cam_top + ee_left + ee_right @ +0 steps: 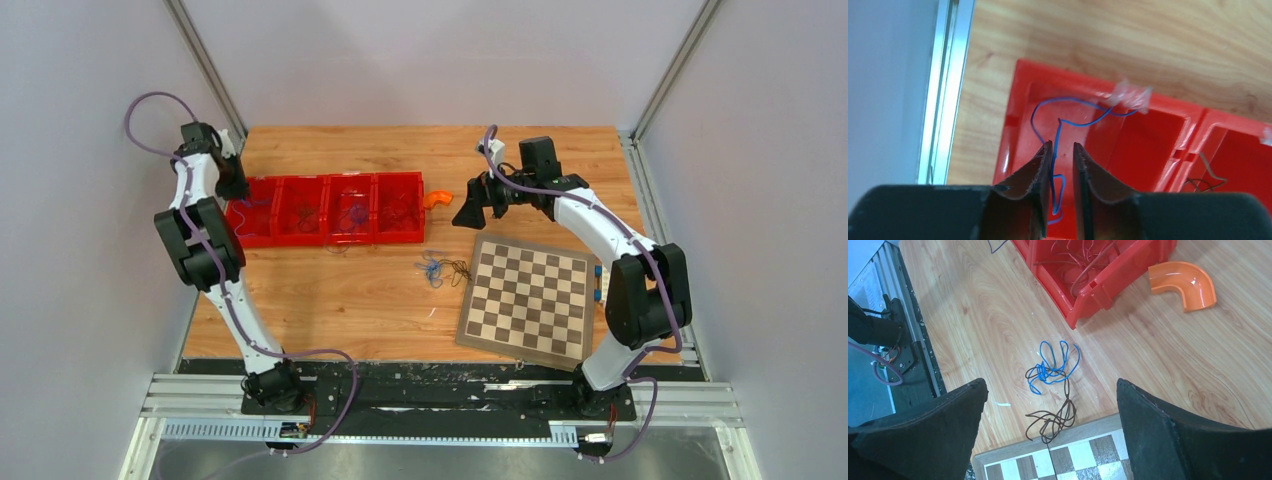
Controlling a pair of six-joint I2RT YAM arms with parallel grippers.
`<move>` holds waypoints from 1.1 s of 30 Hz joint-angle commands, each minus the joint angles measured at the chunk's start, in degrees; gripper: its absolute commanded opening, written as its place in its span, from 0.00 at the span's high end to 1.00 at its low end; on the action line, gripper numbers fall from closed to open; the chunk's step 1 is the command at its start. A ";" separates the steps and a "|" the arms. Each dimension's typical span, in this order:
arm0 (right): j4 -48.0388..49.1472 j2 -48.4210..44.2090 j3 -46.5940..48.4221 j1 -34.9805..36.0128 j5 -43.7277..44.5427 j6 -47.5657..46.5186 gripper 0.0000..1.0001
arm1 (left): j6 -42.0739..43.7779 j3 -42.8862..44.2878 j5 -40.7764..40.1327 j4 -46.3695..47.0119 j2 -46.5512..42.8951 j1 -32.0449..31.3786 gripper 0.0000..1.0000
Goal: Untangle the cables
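Observation:
A tangle of a blue cable (432, 268) and a dark brown cable (459, 270) lies on the wooden table between the red tray (330, 178) and the chessboard (528, 300). In the right wrist view the blue cable (1055, 365) and the brown cable (1055, 417) lie below my right gripper (1050, 382), which is wide open and empty above them (470, 205). My left gripper (232, 185) hangs over the tray's leftmost compartment. Its jaws stand a narrow gap apart (1062, 145) with another blue cable (1056, 137) running between them, not pinched.
The red tray has several compartments holding thin wires; red wires (1083, 260) fill the rightmost one, a dark wire (1203, 180) the second. An orange pipe elbow (437, 198) lies right of the tray. Clear tape (1130, 95) sits on a tray wall. Grey walls stand close on both sides.

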 commanded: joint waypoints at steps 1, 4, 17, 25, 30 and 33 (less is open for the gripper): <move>0.52 -0.43 1.98 -0.09 -2.06 0.10 0.01 | 1.06 -1.61 0.73 0.06 -7.61 1.12 0.58; 0.47 -0.02 2.04 -0.14 -2.30 -0.26 0.01 | 1.26 -1.92 0.68 -0.59 -9.61 1.18 0.39; -11.22 6.02 4.29 3.69 7.65 -15.42 0.09 | 6.71 -1.57 10.64 2.28 -21.99 1.01 0.00; -14.87 10.43 4.05 8.79 10.43 -23.58 0.20 | 6.08 -6.91 20.69 6.32 -29.15 1.01 0.00; -12.87 15.16 7.39 10.63 9.43 -21.25 0.22 | 6.85 -11.11 23.04 8.05 -32.51 0.96 0.00; -11.96 19.66 11.40 11.51 8.80 -18.95 0.23 | 5.64 -11.95 23.81 8.00 -33.12 1.00 0.00</move>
